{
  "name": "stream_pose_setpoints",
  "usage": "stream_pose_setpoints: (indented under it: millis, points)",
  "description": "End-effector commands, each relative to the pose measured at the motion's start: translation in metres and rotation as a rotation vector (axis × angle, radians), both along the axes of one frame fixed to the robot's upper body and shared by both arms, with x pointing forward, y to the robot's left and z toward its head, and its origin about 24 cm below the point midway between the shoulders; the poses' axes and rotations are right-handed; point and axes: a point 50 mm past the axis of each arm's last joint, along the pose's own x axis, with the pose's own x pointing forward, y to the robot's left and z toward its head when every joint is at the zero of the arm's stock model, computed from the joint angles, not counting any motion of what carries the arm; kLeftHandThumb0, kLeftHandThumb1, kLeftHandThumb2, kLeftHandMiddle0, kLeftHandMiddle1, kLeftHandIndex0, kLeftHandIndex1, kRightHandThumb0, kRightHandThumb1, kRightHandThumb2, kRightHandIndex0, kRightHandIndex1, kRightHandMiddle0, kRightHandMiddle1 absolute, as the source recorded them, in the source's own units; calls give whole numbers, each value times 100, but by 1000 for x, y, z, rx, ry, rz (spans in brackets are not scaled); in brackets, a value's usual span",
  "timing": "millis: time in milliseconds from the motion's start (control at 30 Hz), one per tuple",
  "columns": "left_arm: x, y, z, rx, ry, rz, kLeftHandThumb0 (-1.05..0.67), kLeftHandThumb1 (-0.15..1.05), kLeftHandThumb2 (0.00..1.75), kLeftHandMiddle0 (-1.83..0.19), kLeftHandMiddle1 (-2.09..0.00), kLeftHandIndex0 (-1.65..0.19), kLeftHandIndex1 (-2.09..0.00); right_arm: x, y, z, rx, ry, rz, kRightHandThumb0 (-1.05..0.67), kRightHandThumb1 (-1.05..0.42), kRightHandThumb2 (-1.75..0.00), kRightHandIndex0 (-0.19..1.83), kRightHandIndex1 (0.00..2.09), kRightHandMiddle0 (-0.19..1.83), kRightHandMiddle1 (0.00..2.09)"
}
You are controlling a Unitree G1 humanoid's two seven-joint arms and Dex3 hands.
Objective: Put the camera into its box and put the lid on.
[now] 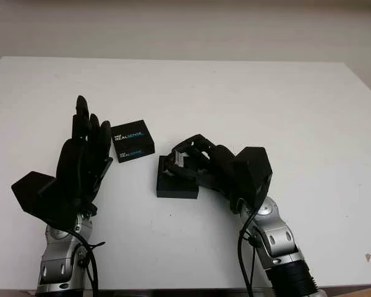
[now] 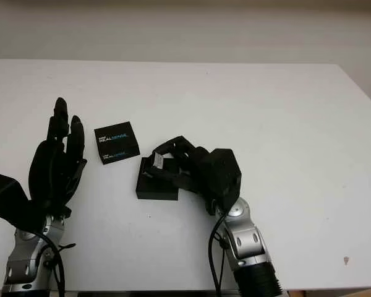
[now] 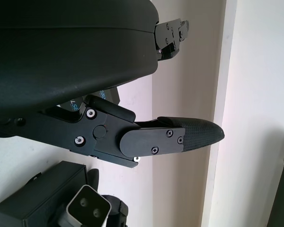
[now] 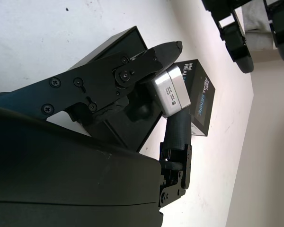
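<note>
A small silver camera (image 1: 174, 161) is held in my right hand (image 1: 188, 159), whose fingers are curled around it just above the open black box (image 1: 176, 185) at the table's middle. The right wrist view shows the camera (image 4: 171, 92) pinched between the fingers over the box (image 4: 128, 125). The box lid (image 1: 133, 141), black with "REALSENSE" lettering, lies flat to the left of the box, beside my left hand (image 1: 86, 145). That hand is raised, open and holds nothing. In the left wrist view the camera (image 3: 87, 207) and the box (image 3: 38, 198) appear below the hand.
The white table (image 1: 284, 111) stretches wide to the right and back of the box. Its front edge runs near my forearms, and a pale wall stands behind it.
</note>
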Motion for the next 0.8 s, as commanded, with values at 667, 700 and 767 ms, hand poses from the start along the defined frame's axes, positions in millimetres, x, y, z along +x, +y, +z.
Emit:
stream_pose_setpoints:
  millis: [667,700,767]
  points:
    - [-2,-1,1,13,-4,-1,-71,105,46,19,0,19,0,-15,1,-32,-139,-43,90,-43,-103,-5,18,6,18,176]
    - [-2,-1,1,13,-4,0,-71,105,46,19,0,19,0,-15,1,-32,-152,-56,93,-43,-103,-5,18,6,18,176]
    - [-2,-1,1,14,-2,0,-72,105,46,19,0,19,0,-16,1,-32,-191,-83,108,-44,-103,-5,17,5,16,173]
